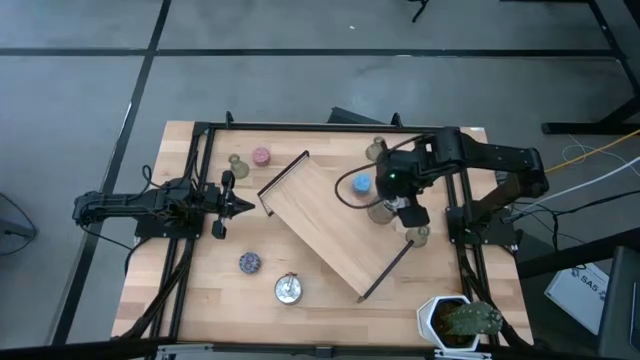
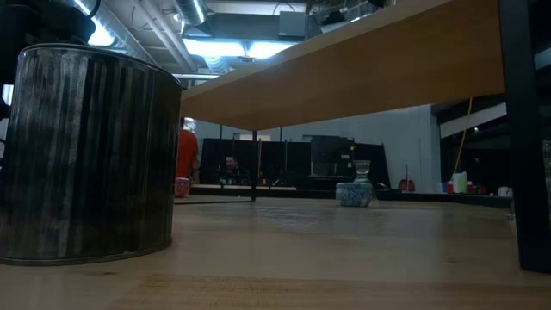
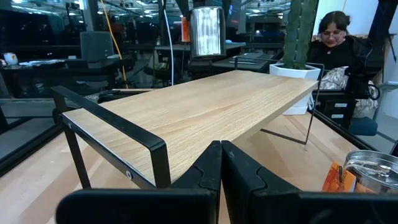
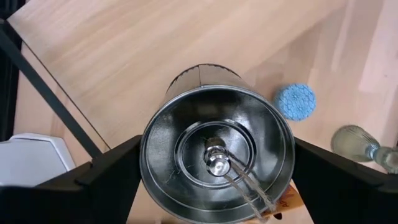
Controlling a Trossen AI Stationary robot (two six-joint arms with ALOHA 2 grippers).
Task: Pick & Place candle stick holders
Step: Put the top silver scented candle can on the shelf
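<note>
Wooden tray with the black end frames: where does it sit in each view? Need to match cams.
High view: the long rectangular wooden tray lies diagonally at the table's centre.
Low view: its underside spans the top of the picture, rising to the right.
Left wrist view: its top fills the middle.
Right wrist view: its top fills the upper left.
Shared landmark: the tray's black metal end frame, in sight in all four.

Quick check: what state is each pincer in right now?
Left pincer: closed, empty, parked beside the wooden tray.
Right pincer: fingers wide apart either side of a round silver holder; a firm grip cannot be told.
</note>
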